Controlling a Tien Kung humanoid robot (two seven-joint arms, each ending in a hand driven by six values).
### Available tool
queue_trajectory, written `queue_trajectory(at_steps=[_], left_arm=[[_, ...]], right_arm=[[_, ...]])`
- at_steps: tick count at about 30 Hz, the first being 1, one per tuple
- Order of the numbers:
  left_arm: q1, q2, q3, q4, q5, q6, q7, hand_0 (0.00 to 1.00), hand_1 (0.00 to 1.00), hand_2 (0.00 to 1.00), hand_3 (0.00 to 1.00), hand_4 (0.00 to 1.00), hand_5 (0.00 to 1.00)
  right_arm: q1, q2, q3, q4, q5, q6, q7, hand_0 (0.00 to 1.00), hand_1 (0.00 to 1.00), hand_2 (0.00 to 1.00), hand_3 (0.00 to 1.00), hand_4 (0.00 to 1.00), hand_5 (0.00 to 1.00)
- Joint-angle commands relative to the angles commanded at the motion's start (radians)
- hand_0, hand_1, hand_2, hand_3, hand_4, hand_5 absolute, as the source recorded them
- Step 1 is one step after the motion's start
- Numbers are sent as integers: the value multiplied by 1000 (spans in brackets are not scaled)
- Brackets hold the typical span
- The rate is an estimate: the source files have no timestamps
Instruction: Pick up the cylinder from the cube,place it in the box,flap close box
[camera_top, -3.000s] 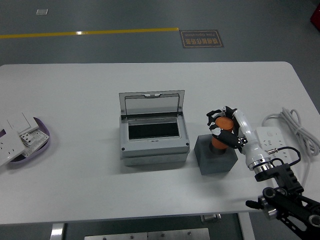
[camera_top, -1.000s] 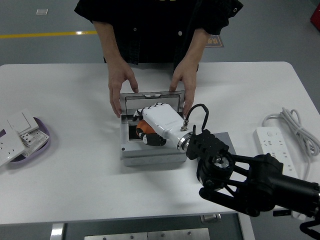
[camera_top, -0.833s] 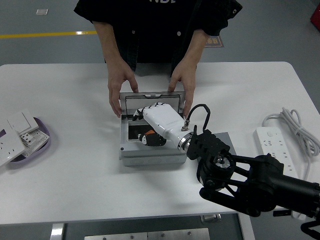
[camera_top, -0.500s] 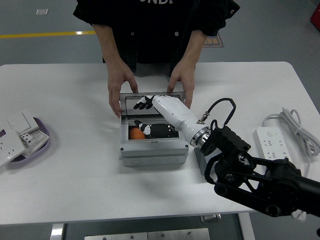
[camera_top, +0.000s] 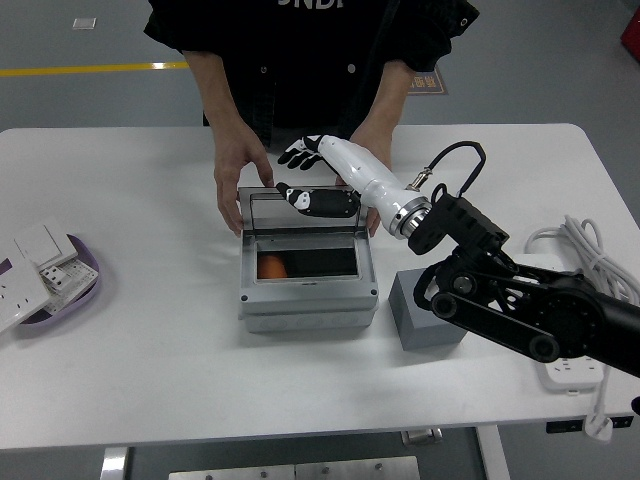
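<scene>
Orange cylinder (camera_top: 271, 266) lies inside grey box (camera_top: 308, 283), at left end of its dark well; cube (camera_top: 430, 322) just right of box, top bare. Step in hand, by my reading: flap lid (camera_top: 302, 207) shut. Lid stands upright at box's far edge. To do well: get fingers behind lid's top edge, push toward robot, keep clear of person's hands (camera_top: 239, 178) steadying lid's sides (pinch risk). Right hand (camera_top: 318, 178) hovers at lid's top edge, fingers spread, holding nothing, forearm reaching in from right.
</scene>
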Motion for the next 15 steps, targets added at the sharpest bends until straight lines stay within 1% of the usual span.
queue_trajectory(at_steps=[3, 6, 11, 15], left_arm=[[0, 1, 3, 1, -2, 0, 0, 597, 623, 616, 633, 680, 213], [1, 0, 4, 1, -3, 1, 1, 597, 623, 615, 632, 680, 213], [0, -2, 3, 1, -1, 0, 2, 597, 623, 616, 633, 680, 212], [-1, -2, -5, 1, 5, 1, 2, 597, 623, 616, 633, 680, 212]], right_arm=[[3, -8, -17, -22, 16, 4, -2, 745, 642, 640, 650, 640, 360], [-4, -18, -30, -2, 1, 6, -7, 723, 639, 637, 652, 637, 357], [-31, -50, -34, 83, -49, -1, -17, 722, 638, 638, 654, 632, 353], [-65, -93, -34, 169, -86, -12, -23, 722, 638, 638, 654, 632, 353]])
